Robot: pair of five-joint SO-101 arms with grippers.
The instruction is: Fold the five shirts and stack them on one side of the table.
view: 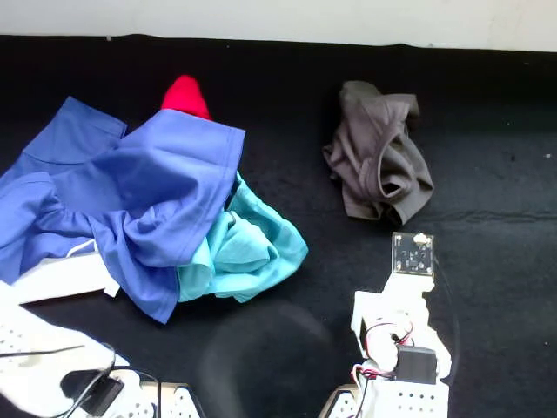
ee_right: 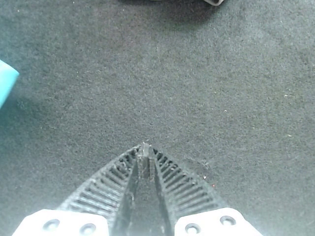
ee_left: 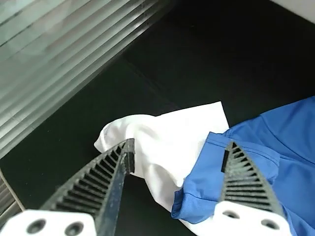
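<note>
We find all five shirts unfolded on the black desk (view: 487,287). A soft blue shirt (view: 139,192) sprawls over a teal shirt (view: 252,248) and a white shirt (view: 65,274), a red shirt (view: 184,94) peeks out behind, and a crumpled grey shirt (view: 379,161) lies well apart. Nothing is stacked, so we judge folding not yet begun. Our left gripper (ee_left: 180,144) hangs spread wide above the white shirt's limp corner and the blue hem — likely poised to pinch. Our right gripper (ee_right: 143,147) is closed and empty over the felt-like desk.

White plastic arms (view: 393,309), black ribbed triangular pincer fingers (ee_right: 109,181), black motor block (view: 416,363), thin red wires (view: 380,332)
</note>
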